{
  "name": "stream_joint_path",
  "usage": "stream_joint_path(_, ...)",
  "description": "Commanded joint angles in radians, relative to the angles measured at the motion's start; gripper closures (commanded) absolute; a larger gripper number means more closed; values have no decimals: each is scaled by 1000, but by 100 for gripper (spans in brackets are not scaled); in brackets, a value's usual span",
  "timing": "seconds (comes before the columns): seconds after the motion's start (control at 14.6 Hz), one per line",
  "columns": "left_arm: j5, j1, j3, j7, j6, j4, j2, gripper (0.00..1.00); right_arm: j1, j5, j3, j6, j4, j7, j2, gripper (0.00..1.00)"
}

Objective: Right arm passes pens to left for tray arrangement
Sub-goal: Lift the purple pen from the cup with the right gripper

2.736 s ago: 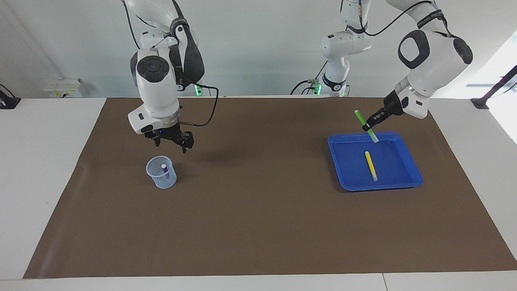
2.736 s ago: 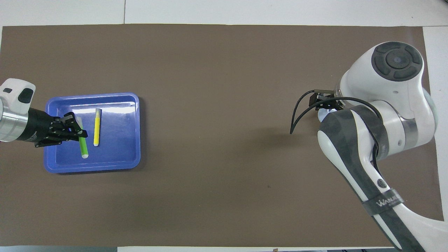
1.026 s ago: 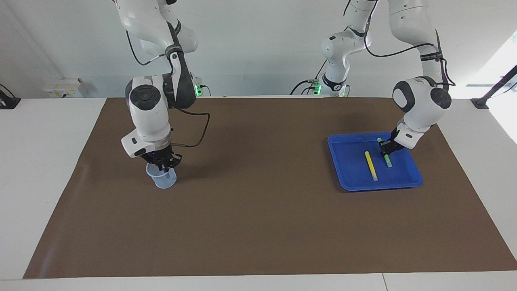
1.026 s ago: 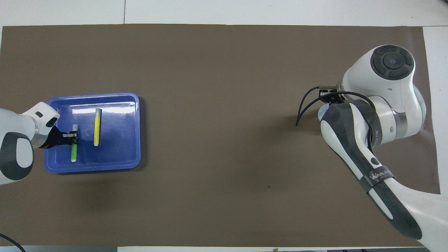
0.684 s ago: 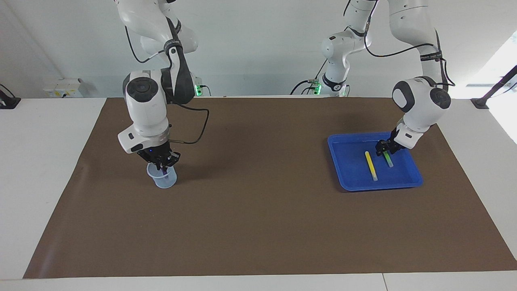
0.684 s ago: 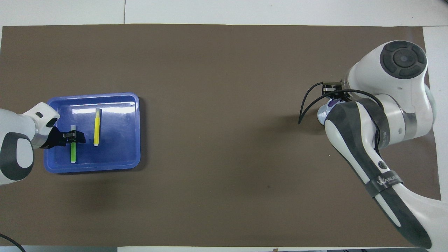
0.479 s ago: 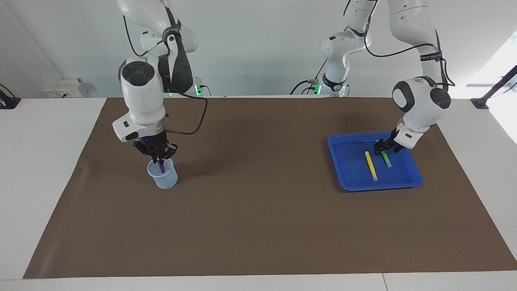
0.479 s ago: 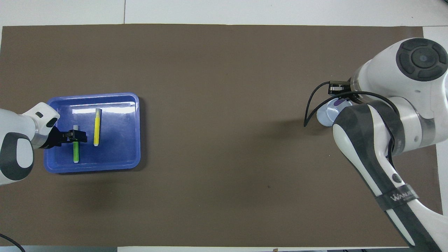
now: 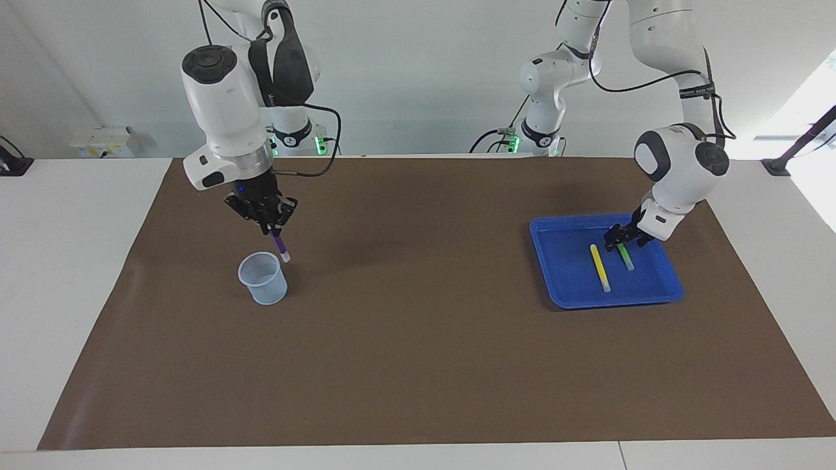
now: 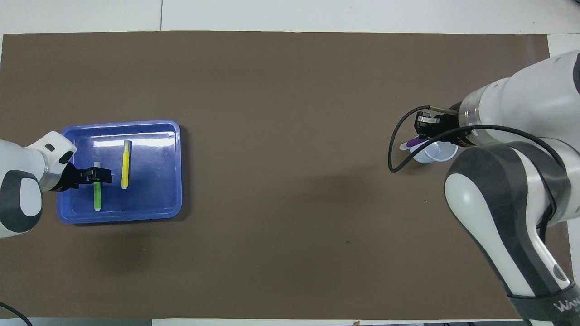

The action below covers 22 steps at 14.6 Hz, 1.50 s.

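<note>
Even, bright indoor light falls across the brown mat (image 9: pixel 418 339), with daylight flaring white at the facing view's edge toward the left arm's end. Soft, diffuse shadows pool beneath both arms. A pale glare streak lies on the blue tray (image 10: pixel 149 141) seen from overhead. Both views are sharp, without noticeable blur.

Yellow pen (image 9: pixel 599 267), green pen (image 9: pixel 626 257) in tray (image 9: pixel 555 236).
</note>
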Motion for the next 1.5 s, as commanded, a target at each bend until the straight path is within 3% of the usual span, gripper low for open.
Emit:
stream_joint_path(0.0, 15, -1, -10, -3, -145, 119, 13, 0, -3, 192, 32, 38, 8, 169, 8, 100)
stream_joint_path(0.34, -3, -79, -14, -168, -403, 329, 10, 0, -3, 484, 170, 176, 40, 514, 46, 100)
stream_joint_path(0.68, -205, -158, -19, -588, -558, 464, -33, 0, 4, 647, 230, 191, 131, 697, 127, 100)
stream_joint_path(0.89, -342, -187, -19, -933, -549, 457, -102, 0, 26, 648, 264, 194, 189, 821, 163, 100)
stream_joint_path(1.44, -449, -357, -22, -1778, -396, 463, -153, 0, 27, 648, 315, 194, 235, 981, 186, 100)
